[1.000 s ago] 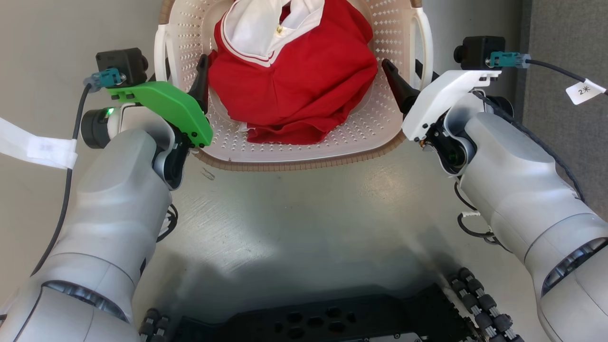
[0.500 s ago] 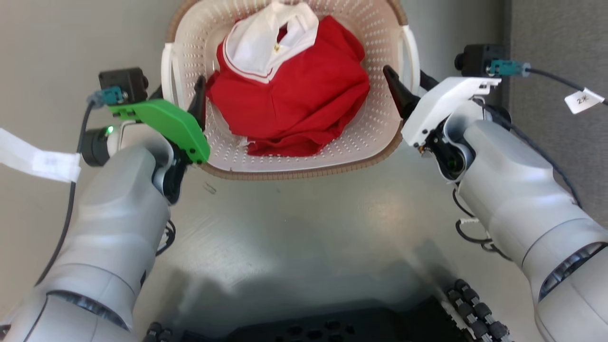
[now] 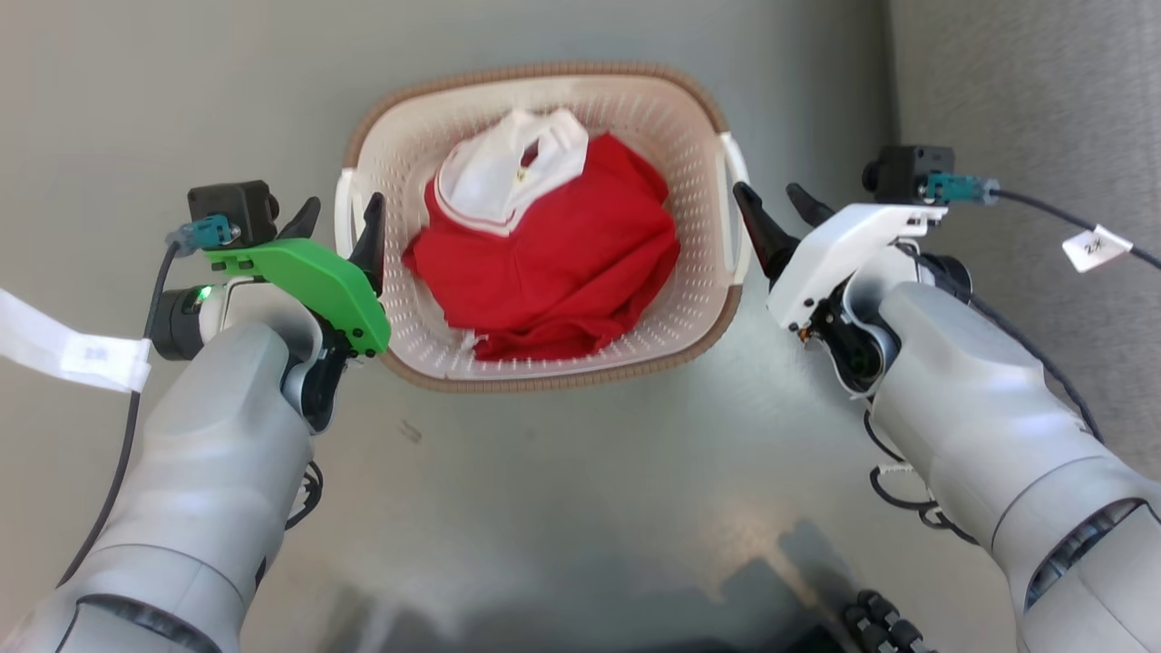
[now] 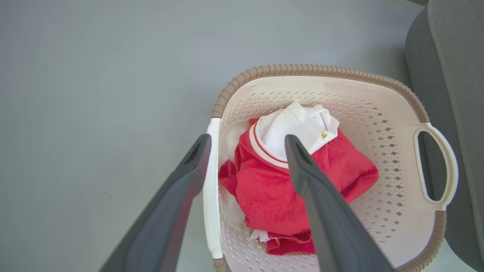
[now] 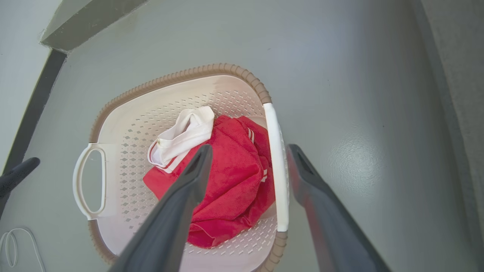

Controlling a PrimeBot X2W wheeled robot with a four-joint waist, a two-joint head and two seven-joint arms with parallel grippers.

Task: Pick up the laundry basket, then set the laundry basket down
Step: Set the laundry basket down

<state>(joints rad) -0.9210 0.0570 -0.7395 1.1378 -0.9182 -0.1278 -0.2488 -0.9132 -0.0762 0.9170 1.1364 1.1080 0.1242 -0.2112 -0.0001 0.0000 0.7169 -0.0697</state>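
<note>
The laundry basket point(image 3: 673, 116), cream perforated plastic with a brown rim, stands on the grey floor with a red and white garment point(image 3: 562, 263) inside. My left gripper point(image 3: 338, 220) is open, its fingers on either side of the left white handle point(image 3: 345, 204). My right gripper point(image 3: 775, 204) is open astride the right handle point(image 3: 733, 213). In the left wrist view the gripper point(image 4: 247, 141) hangs above the basket point(image 4: 302, 70), the handle point(image 4: 210, 181) just inside the outer finger. In the right wrist view the gripper point(image 5: 249, 149) straddles its handle point(image 5: 278, 170) over the basket point(image 5: 189, 73).
A grey upholstered surface point(image 3: 1025, 109) runs along the right, close to the basket's right side point(image 4: 453, 75). A dark skirting strip point(image 5: 38, 102) and a loose white cable point(image 5: 11, 241) lie to the left. My wheeled base point(image 3: 871, 626) shows at the bottom.
The whole head picture has shifted, so the camera moved. The basket now looks smaller and farther below both grippers, and the inner fingers no longer reach down inside its walls.
</note>
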